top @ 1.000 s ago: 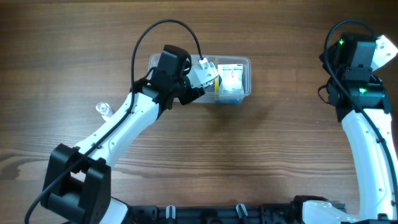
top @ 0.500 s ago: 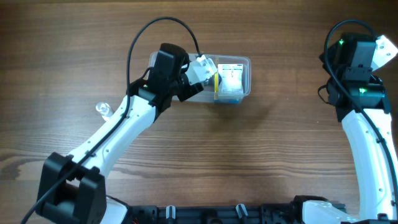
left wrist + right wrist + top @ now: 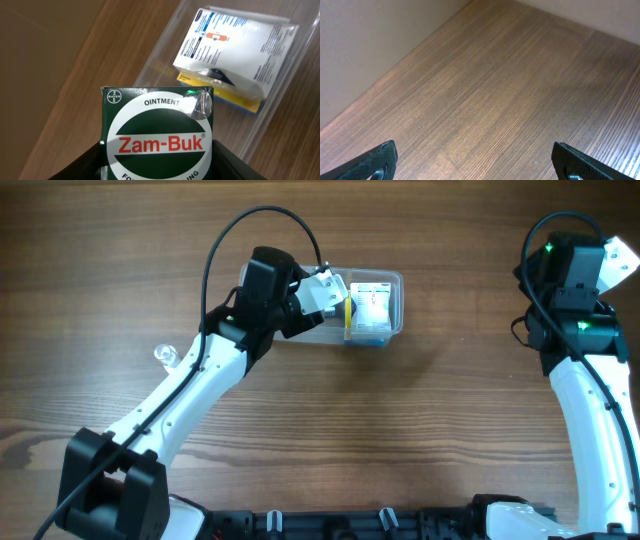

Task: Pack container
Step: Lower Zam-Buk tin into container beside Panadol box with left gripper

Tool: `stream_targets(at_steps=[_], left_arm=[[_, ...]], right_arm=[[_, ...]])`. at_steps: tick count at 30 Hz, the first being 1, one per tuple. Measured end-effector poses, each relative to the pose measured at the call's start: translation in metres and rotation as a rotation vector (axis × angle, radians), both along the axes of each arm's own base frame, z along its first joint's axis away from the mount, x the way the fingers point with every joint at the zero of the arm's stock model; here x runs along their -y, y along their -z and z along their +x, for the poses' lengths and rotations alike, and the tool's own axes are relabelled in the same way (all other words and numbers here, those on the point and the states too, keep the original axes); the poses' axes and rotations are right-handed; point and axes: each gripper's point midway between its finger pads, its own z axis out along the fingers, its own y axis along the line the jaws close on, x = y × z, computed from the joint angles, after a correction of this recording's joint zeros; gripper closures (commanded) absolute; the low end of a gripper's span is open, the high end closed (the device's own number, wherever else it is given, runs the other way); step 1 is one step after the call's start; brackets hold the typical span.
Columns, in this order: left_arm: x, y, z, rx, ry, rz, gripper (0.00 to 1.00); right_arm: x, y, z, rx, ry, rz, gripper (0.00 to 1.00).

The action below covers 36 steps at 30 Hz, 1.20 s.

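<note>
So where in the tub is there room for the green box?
The clear plastic tub looks bare on the left, from its wall to the blue-yellow cardboard box, under the green ointment box. Its right end is crowded: a white carton lies on the blue-yellow one.

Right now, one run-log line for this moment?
left gripper: shut on Zam-Buk box, over container | right gripper: open, empty | container: white box inside

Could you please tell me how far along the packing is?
Done: a white box and a blue-yellow box lie in the container. In hand: the left gripper holds a Zam-Buk box over its free end. Left: lowering and releasing it.
</note>
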Motion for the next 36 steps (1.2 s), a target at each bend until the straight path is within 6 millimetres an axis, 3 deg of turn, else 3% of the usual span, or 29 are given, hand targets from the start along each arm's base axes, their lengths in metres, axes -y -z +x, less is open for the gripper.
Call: stream_targets(at_steps=[9,16,30,36], left_arm=[[0.003,0.0,0.007,0.043,0.032,0.021,0.4],[0.005,0.019,0.011,0.016,0.037,0.038,0.39],[0.014,0.027,0.002,-0.03,0.092,0.007,0.4],[0.014,0.049,-0.001,-0.086,0.098,0.025,0.39]], right_arm=[[0.0,0.0,0.0,0.0,0.0,0.0,0.0],[0.0,0.0,0.0,0.0,0.0,0.0,0.0],[0.0,0.0,0.0,0.0,0.0,0.0,0.0],[0.0,0.0,0.0,0.0,0.0,0.0,0.0]])
